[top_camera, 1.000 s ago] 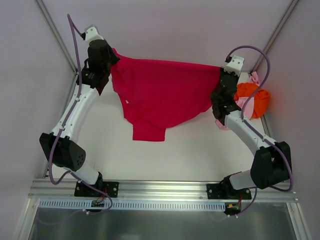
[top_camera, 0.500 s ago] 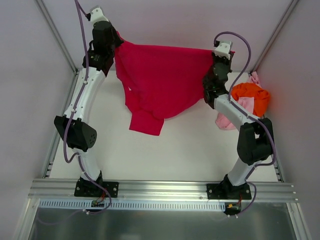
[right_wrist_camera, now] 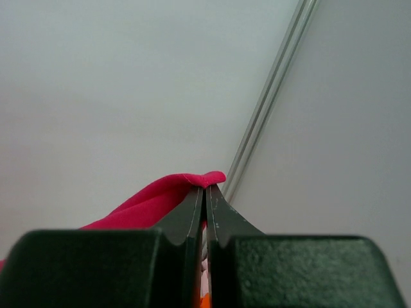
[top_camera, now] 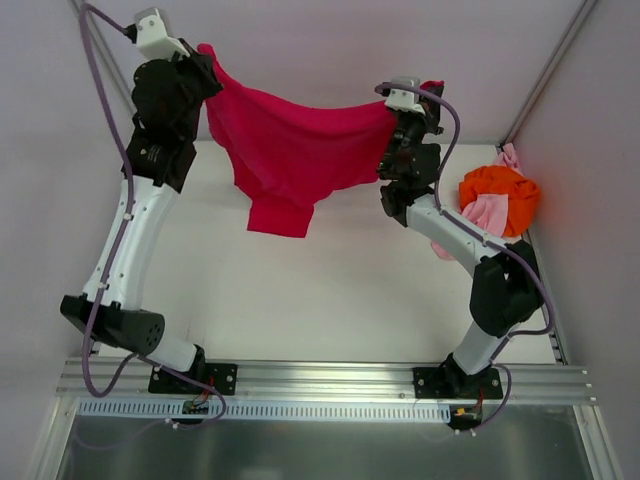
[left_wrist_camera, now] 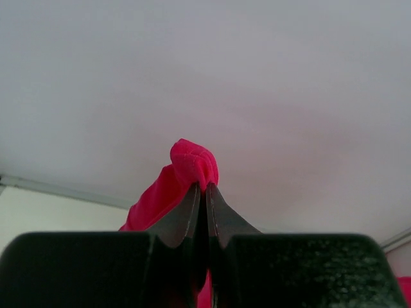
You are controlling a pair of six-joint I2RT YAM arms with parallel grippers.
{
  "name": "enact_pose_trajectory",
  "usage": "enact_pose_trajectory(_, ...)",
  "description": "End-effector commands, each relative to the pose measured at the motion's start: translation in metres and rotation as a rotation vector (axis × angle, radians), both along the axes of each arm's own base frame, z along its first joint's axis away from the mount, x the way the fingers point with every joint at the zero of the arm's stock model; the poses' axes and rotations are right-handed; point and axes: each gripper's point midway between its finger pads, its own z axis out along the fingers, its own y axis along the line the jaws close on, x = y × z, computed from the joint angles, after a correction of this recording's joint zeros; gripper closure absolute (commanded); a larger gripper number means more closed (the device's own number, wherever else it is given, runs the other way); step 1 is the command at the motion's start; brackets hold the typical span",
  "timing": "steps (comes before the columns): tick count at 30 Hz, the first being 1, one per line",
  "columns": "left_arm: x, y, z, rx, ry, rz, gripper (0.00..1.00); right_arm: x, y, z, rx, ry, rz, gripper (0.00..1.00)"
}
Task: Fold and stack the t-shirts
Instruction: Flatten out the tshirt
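Arms up high — left tool [left_wrist_camera: 201,190] & right tool [right_wrist_camera: 205,190] ea. clamped on crimson t-shirt [top_camera: 290,150].

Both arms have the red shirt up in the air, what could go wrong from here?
1. The left end effector and right end effector each pinch only a small nub of the red shirt at the fingertips; a corner could slip out and drop.
2. The shirt sags and bunches in the middle, so it may land creased.
3. The right arm is close beside the orange shirt and pink shirt; lowering could drag that pile.
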Motion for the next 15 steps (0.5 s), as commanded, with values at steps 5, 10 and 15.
enact_pose_trajectory(5, -0.056, 0.002, 0.103, 0.0, -0.293, -0.028, 1.0, -0.076, -0.045, 0.087, 0.131, -0.346, -0.047, 0.99)
enact_pose_trajectory(10, -0.066, -0.003, 0.113, 0.023, -0.32, -0.043, 1.0, -0.079, -0.053, 0.086, 0.144, -0.343, -0.065, 0.99)
enact_pose_trajectory(15, -0.076, -0.005, 0.131, 0.035, -0.355, -0.05, 1.0, -0.082, -0.058, 0.093, 0.144, -0.358, -0.075, 0.99)
